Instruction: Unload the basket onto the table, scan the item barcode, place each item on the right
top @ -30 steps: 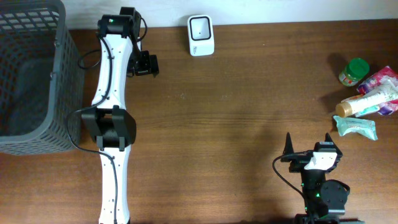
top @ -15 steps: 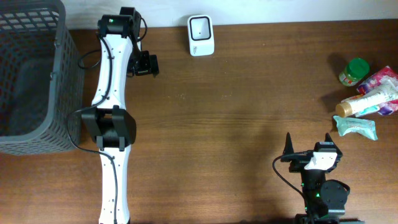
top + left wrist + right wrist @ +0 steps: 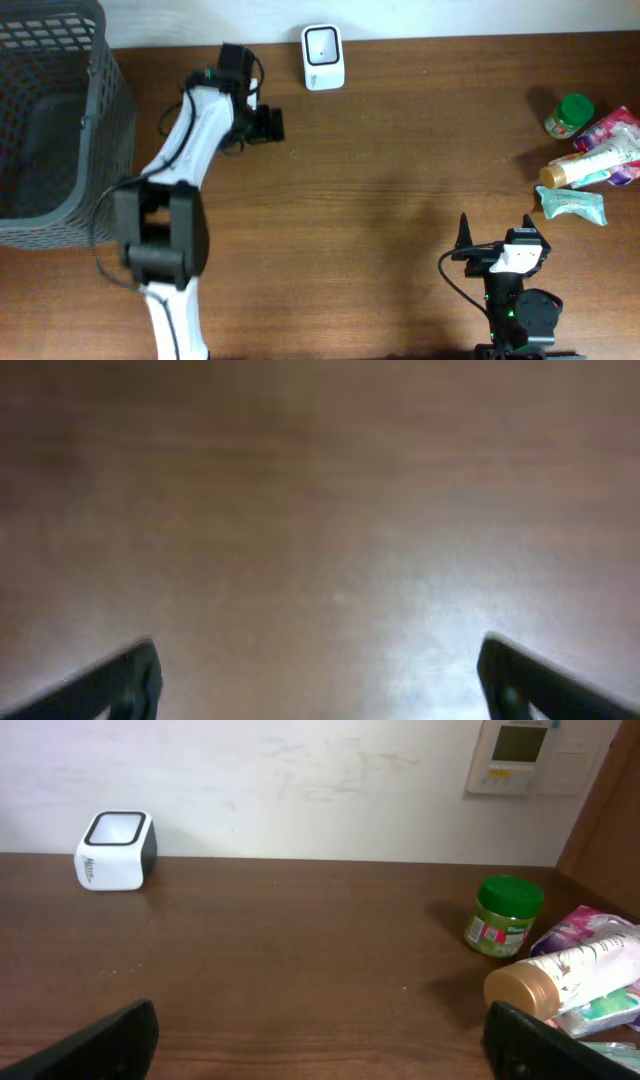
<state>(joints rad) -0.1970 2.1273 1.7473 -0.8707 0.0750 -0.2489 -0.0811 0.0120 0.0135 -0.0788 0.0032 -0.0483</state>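
The white barcode scanner [image 3: 323, 57] stands at the table's back edge; the right wrist view has this scanner [image 3: 115, 850] at far left. The items lie at the right: a green-lidded jar [image 3: 570, 115], a tan-capped bottle [image 3: 590, 165], a pink packet [image 3: 615, 130] and a teal packet [image 3: 572, 203]. My left gripper [image 3: 272, 125] hovers left of the scanner, open, with only blurred wood between its fingertips [image 3: 135, 680]. By the front edge my right gripper [image 3: 496, 230] stands open and empty, facing the jar [image 3: 503, 915] and bottle [image 3: 560, 975].
A dark grey mesh basket [image 3: 90, 120] fills the far left of the table. A wall thermostat [image 3: 525, 755] hangs behind the table in the right wrist view. Bare wood [image 3: 400, 180] lies between the two arms.
The left arm has swung right, carrying its open gripper closer to the scanner. The right arm and the items have not moved.
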